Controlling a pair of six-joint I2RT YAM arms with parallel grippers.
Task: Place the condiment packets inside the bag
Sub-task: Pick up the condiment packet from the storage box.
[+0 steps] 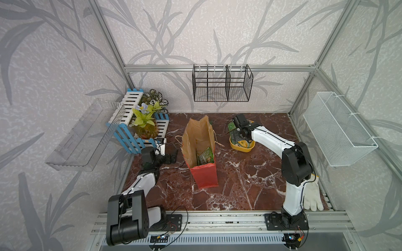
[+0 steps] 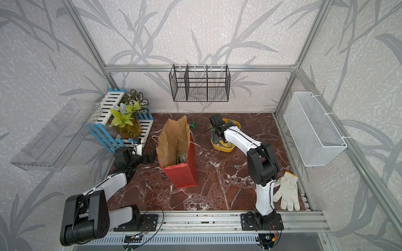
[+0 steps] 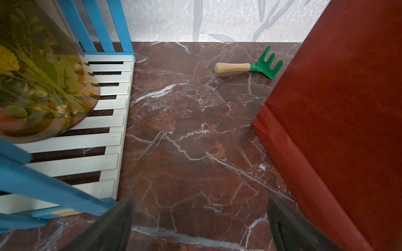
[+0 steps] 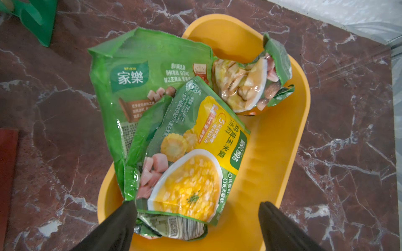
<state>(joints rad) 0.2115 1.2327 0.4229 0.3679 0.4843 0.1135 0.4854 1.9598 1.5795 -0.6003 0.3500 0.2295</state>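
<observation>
White characters "家樂" sit on a green badge on two of the glossy green condiment packets (image 4: pixel 191 163). The uppermost one also carries "鸡茸玉米羹" on a yellow band, above a picture of corn soup, corn cobs and pink meat cubes. A larger packet (image 4: pixel 139 76) lies under it with smaller print too fine to read. A crumpled third (image 4: pixel 250 87) shows mushrooms, and a fourth peeks out below with a barcode.

The right gripper (image 4: pixel 195 208) hangs over this pile with its jaws spread wide. One fingertip (image 4: pixel 128 208) is at the edge of the packets and the other is clear of them, so nothing is clamped. The left gripper (image 3: pixel 200 208) is also spread wide and empty, low over the red-brown marble-patterned counter (image 3: pixel 195 130) beside the bag.

The pile lies in a yellow oval plastic tub (image 4: pixel 293 130). The tall paper bag (image 1: pixel 203 173), red outside and brown kraft inside, stands upright and open near the tub. In both top views, green packets (image 1: pixel 205 156) lie at its bottom.
</observation>
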